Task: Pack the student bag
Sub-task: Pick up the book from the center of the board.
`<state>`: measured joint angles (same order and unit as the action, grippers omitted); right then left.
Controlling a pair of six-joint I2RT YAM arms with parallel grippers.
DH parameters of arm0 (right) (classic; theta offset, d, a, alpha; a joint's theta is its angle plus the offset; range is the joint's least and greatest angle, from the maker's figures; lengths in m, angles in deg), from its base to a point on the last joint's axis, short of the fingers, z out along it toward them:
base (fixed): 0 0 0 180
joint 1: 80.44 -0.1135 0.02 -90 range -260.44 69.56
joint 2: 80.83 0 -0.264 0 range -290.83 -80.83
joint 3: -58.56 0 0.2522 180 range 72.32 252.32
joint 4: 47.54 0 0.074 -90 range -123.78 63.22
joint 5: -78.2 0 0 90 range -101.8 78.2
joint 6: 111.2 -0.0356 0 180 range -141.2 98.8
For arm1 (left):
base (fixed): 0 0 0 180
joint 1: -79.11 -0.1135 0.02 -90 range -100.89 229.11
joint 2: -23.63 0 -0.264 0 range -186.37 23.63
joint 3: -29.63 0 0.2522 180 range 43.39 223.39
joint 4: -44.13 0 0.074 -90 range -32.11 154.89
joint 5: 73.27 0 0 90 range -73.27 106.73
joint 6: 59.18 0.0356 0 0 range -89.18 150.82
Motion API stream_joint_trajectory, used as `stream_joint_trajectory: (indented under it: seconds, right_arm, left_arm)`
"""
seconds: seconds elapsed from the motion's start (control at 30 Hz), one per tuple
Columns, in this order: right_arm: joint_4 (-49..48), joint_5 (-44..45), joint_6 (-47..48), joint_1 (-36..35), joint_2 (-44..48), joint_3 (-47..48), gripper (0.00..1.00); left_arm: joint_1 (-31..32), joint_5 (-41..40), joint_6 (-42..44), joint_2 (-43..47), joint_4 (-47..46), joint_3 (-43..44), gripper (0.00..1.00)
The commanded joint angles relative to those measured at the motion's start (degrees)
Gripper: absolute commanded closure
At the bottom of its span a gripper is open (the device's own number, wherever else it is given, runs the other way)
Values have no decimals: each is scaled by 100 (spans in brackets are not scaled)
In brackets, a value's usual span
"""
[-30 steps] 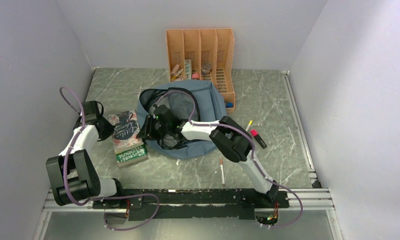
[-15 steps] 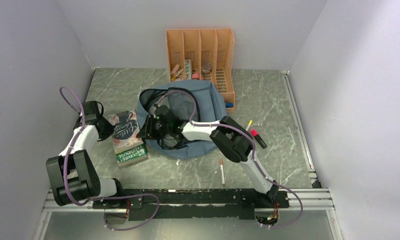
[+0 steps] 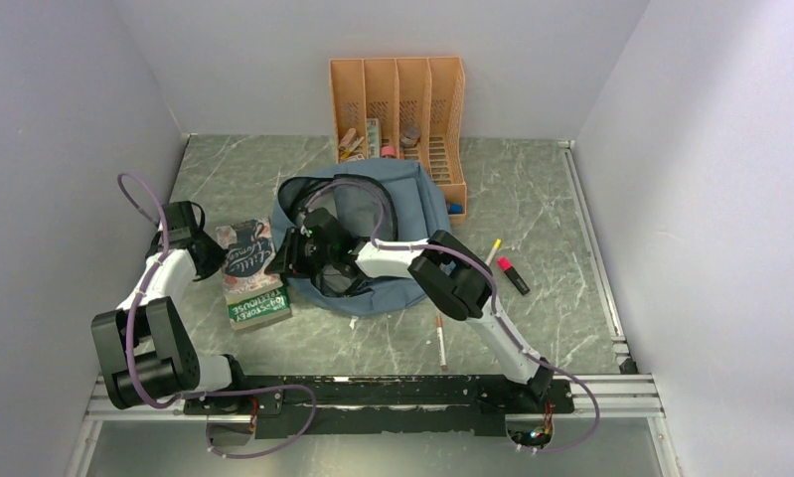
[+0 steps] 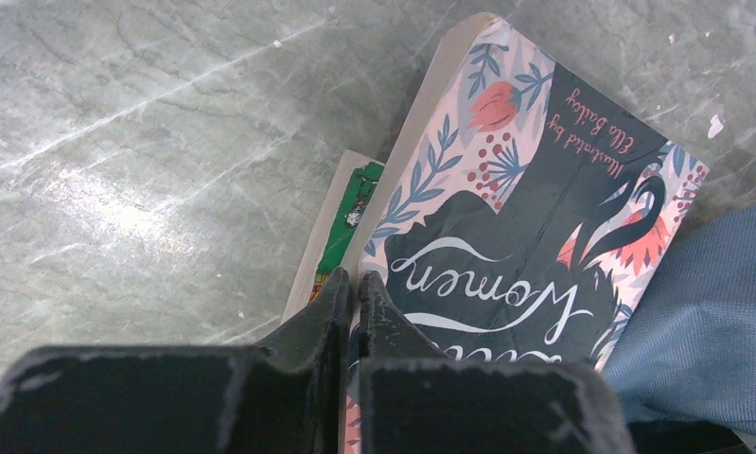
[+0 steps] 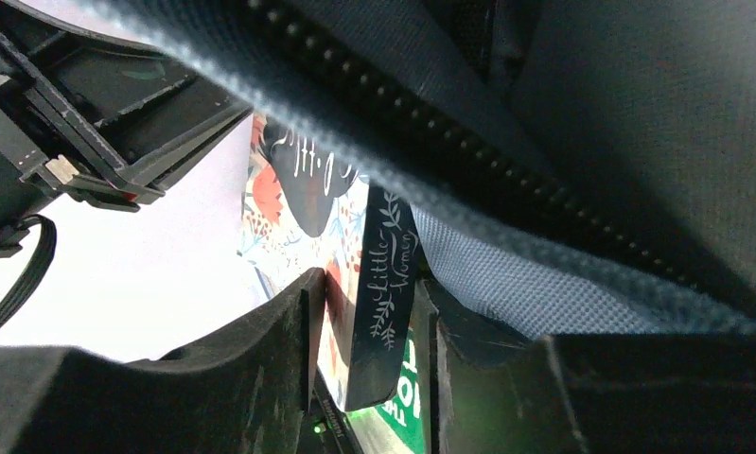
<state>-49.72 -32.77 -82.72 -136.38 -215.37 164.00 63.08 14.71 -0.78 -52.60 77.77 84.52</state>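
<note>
The student bag (image 3: 412,214), dusty blue with black zip trim, lies in the middle of the table with its mouth gaping to the left. My right gripper (image 3: 285,256) sits in that mouth at the bag's left rim, and blue fabric (image 5: 563,303) drapes over its right finger. The gripper (image 5: 376,284) is open, with the dark spine of the "Little Women" book (image 5: 385,284) between its fingers. That book (image 3: 245,253) lies on a green book (image 3: 261,306) left of the bag. My left gripper (image 4: 355,276) is shut, its tips at the floral book's (image 4: 544,218) left edge.
An orange slotted file organizer (image 3: 397,99) with small items stands against the back wall. A white pen (image 3: 440,341), a pink-capped marker (image 3: 513,275) and a yellow pencil (image 3: 494,248) lie right of the bag. Grey walls close in on the left and right.
My right arm has shifted a little to the left, toward the books. The left arm and the books have stayed put.
</note>
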Motion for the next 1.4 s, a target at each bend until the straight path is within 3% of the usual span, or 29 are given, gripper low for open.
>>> stream_joint_trajectory:
  seconds: [0.0,0.2,0.43,0.5,0.77,0.97,1.1,1.23,1.37]
  right_arm:
    - [-741,-347,-226,-121,-124,333,63]
    - [-944,-298,190,-115,179,83,85]
    - [-724,-167,1129,-115,582,-33,100]
    - [-738,-189,1403,-116,684,-48,100]
    - [-390,307,2778,85,1765,-396,100]
    - [-91,298,2847,738,2682,-935,100]
    - [433,289,2328,1362,3096,-1144,100]
    - [-225,165,1151,1929,3412,-1824,100]
    - [-436,157,452,2147,3432,-1892,100]
  left_arm:
    - [64,677,-14,-288,505,-362,95]
    - [63,755,8,-206,750,-114,91]
    - [49,248,64,496,1656,1046,41]
    - [54,-50,117,610,1965,1485,34]
    - [133,-210,492,809,2237,2663,27]
    - [376,1069,897,780,1452,2908,28]
    - [541,1969,905,838,883,2702,27]
    - [684,2743,489,914,327,2446,25]
    - [1057,3192,-146,987,-423,2133,14]
